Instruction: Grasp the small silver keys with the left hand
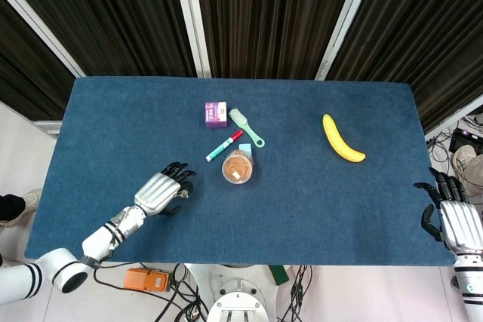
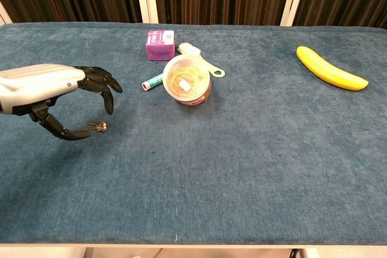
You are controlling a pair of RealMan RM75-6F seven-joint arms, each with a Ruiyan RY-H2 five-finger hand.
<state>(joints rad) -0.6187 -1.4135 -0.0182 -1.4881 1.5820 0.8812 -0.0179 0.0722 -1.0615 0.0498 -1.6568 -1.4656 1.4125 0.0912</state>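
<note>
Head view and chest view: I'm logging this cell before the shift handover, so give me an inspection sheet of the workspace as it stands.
Surface: blue cloth table, no damage seen.
Job's things: small silver keys lie flat on the cloth, not lifted.
Clutter: purple box, green brush, marker, round tub, banana.
Hands: left hand open around the keys, thumb tip at them, other fingers arched above; right hand open at the table's right edge, holding nothing.
Cables: bundle below the front edge; more on the floor at right.
Surroundings: dark curtains behind.
</note>
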